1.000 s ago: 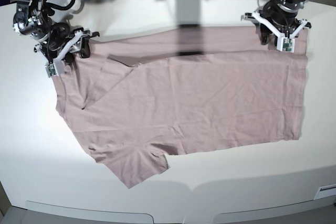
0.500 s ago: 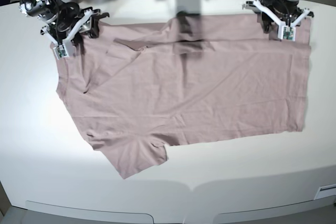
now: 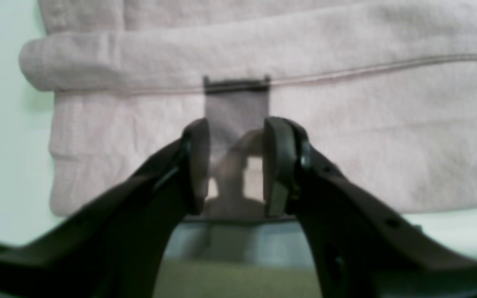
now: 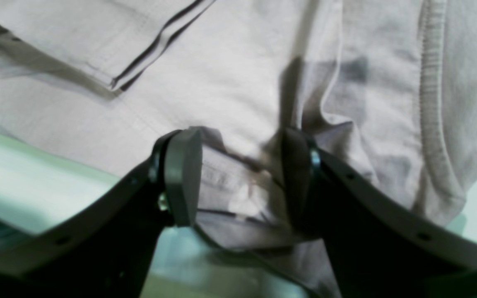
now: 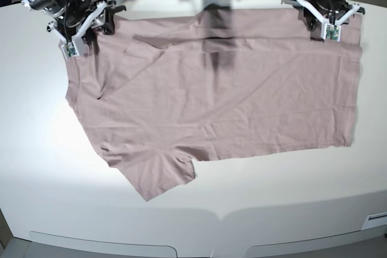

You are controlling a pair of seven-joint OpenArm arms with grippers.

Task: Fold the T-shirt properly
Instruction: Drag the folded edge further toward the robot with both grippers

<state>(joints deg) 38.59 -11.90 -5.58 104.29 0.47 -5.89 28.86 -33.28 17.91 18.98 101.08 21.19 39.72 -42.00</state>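
The dusty mauve-pink cotton T-shirt [image 5: 242, 101] lies part-folded beneath the black left gripper [image 3: 236, 165] and black right gripper [image 4: 240, 178], both with fingers apart.

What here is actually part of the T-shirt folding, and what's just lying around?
For the job:
- mauve-pink T-shirt
- left pincer
- right pincer

Just lying about:
- no loose object that I can see; only the white tabletop under the shirt
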